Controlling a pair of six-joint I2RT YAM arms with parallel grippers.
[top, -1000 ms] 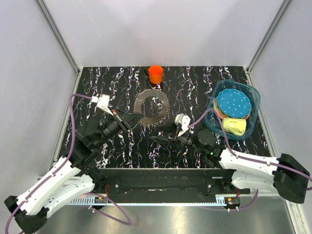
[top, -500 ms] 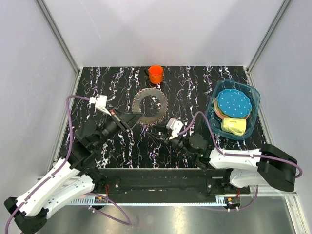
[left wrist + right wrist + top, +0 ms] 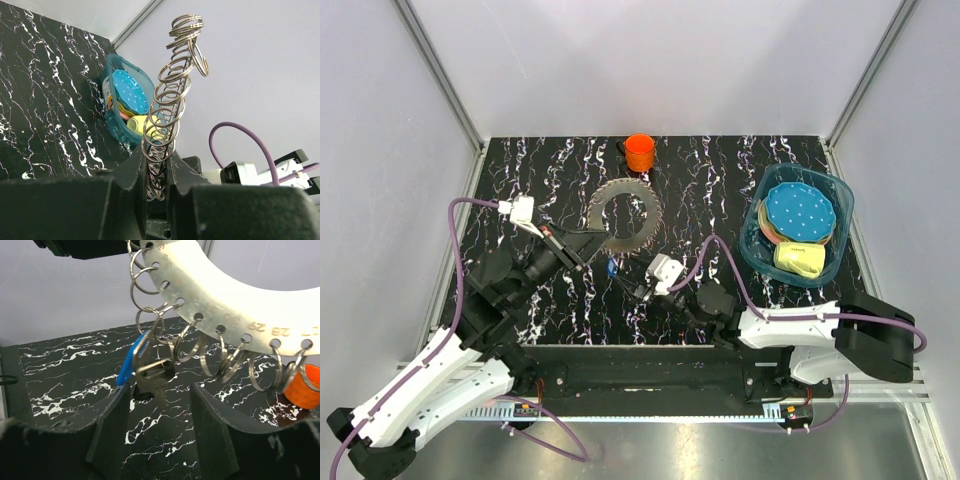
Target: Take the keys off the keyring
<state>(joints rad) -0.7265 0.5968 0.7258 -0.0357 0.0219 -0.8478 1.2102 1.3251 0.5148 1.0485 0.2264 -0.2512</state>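
Observation:
The keyring point(image 3: 620, 213) is a flat silver hoop with numbered holes, each hole carrying a small wire ring, so from above it looks like a toothed wheel. My left gripper point(image 3: 586, 241) is shut on its near-left rim; in the left wrist view the stacked wire rings point(image 3: 172, 95) rise edge-on from between the jaws of the left gripper point(image 3: 157, 152). In the right wrist view a grey key point(image 3: 156, 376) and a blue tag point(image 3: 131, 360) hang from one wire ring under the hoop point(image 3: 235, 295). My right gripper point(image 3: 160, 392) is open just below the key, one finger on each side, touching nothing.
An orange cup point(image 3: 640, 152) stands behind the keyring at the far edge of the black marbled table. At the right, a teal tub point(image 3: 835, 190) holds a blue dotted disc point(image 3: 798, 210) and a yellow item point(image 3: 800, 259). The right arm's body lies along the near edge.
My right gripper has moved left and now sits under the keyring's near rim. The keyring has shifted slightly left in the left gripper. The blue tag now shows below it.

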